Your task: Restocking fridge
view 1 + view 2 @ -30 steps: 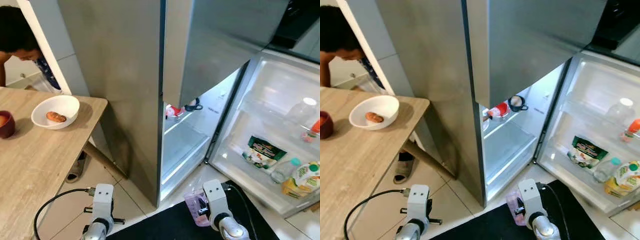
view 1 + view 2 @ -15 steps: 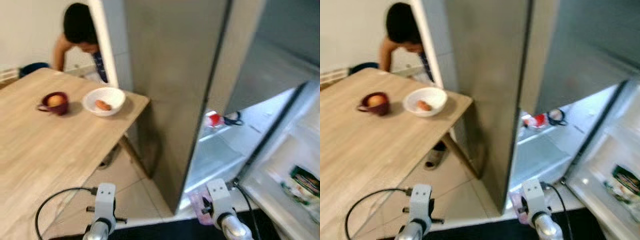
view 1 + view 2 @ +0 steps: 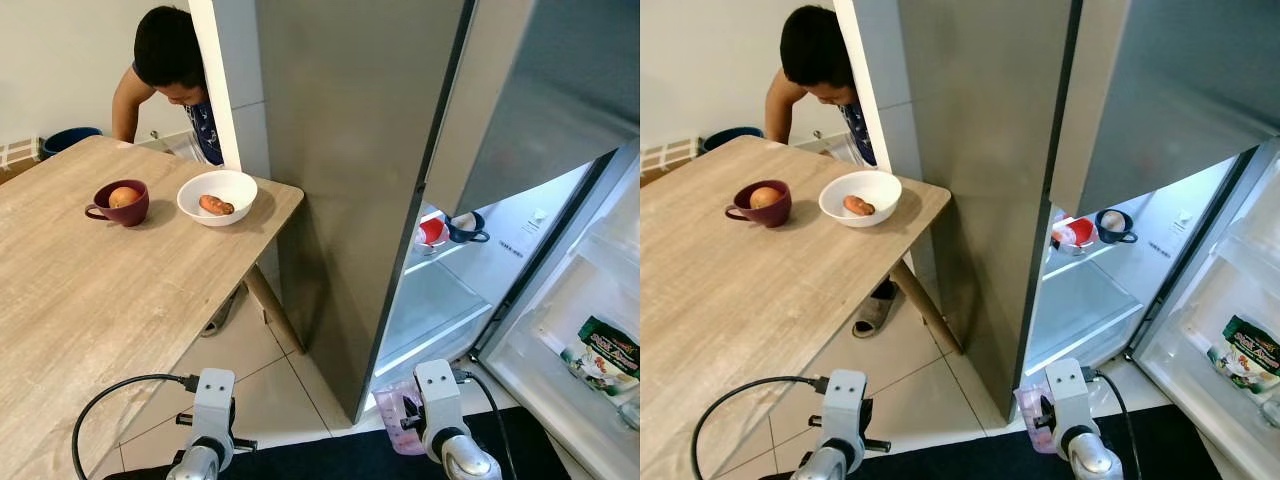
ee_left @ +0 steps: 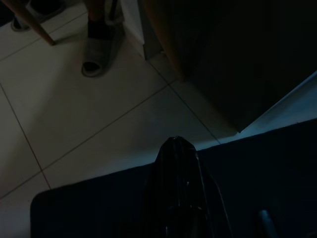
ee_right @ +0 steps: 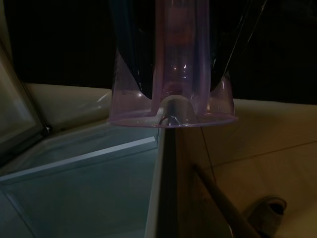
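1. While its lower door stands open, the grey fridge [image 3: 360,170] shows a lit shelf with a red cup [image 3: 431,232] and a dark mug [image 3: 466,228].
2. Beside it, the wooden table [image 3: 90,300] carries a white bowl [image 3: 217,196] and a maroon mug [image 3: 121,202]; a person [image 3: 170,60] leans behind.
3. Low down, the right claw [image 3: 404,425] grips a clear pink cup [image 3: 392,410] near the fridge's foot.
4. With fingers pressed together, the left claw [image 4: 177,163] hangs idle over the floor.

Clear pink cup [image 3: 395,420] held low beside open fridge [image 3: 440,300].
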Controlling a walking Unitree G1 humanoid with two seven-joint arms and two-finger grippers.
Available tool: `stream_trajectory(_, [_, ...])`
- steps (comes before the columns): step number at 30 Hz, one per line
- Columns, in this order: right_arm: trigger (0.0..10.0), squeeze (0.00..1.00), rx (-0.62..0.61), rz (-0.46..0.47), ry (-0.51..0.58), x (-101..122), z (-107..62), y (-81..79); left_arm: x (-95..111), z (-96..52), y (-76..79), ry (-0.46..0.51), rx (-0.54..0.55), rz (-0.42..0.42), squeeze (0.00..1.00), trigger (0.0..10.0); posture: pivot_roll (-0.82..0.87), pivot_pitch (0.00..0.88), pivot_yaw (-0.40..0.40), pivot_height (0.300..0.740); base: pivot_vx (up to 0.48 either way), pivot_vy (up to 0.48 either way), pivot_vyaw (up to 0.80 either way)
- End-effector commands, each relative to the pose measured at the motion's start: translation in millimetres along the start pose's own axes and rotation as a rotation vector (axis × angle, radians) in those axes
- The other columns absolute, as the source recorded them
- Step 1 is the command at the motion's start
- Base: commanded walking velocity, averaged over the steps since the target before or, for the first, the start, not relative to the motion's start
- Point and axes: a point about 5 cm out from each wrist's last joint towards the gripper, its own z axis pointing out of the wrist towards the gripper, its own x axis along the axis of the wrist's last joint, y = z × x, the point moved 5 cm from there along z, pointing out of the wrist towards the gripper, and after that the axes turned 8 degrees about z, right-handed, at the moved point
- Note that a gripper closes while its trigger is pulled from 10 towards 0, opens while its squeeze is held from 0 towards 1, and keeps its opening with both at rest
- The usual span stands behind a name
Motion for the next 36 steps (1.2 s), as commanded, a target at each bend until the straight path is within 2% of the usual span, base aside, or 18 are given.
stream_trajectory(1, [10.0,0.0,-0.021,0.006,-0.037,-9.4,-2.7,3.4,-4.6,-0.4,0.9,-0.025,-0.007,-0.004,0.0,10.0,-0.13,0.073,0.014,0.74,0.0,-0.48,0.0])
stream_trajectory(10, [10.0,0.0,-0.026,0.006,-0.043,-10.2,-2.9,4.7,-2.1,1.1,0.4,-0.021,-0.006,-0.007,0.0,10.0,-0.13,0.075,0.011,0.74,0.0,-0.48,0.0])
stream_trajectory(12, [10.0,0.0,0.023,-0.042,-0.04,-9.4,-2.9,-0.6,-2.6,0.8,1.0,-0.021,-0.005,-0.009,0.0,10.0,-0.13,0.078,0.007,0.74,0.0,-0.345,0.0])
stream_trajectory(14, [10.0,0.0,0.034,-0.075,-0.047,-10.4,-2.8,-2.7,-3.6,0.2,1.2,-0.022,-0.002,-0.011,0.0,10.0,-0.13,0.08,0.004,0.74,0.0,-0.328,0.8])
stream_trajectory(24, [10.0,0.0,0.034,-0.054,-0.041,-8.5,-1.6,-5.2,-6.9,-1.4,1.1,-0.03,0.005,-0.016,0.0,10.0,-0.13,0.082,0.0,0.74,0.0,-0.275,0.72])
stream_trajectory(27, [10.0,0.0,0.016,-0.029,-0.04,-8.7,-2.0,-2.1,-7.2,-1.6,-0.1,-0.03,0.01,-0.014,0.0,10.0,-0.13,0.083,-0.001,0.74,0.0,-0.09,0.0])
stream_trajectory(36, [10.0,0.0,0.01,-0.034,-0.041,-9.3,-2.3,-0.9,-7.0,-2.0,-5.3,-0.028,0.04,-0.028,0.0,10.0,-0.12,0.086,0.001,0.74,0.0,0.0,0.0])
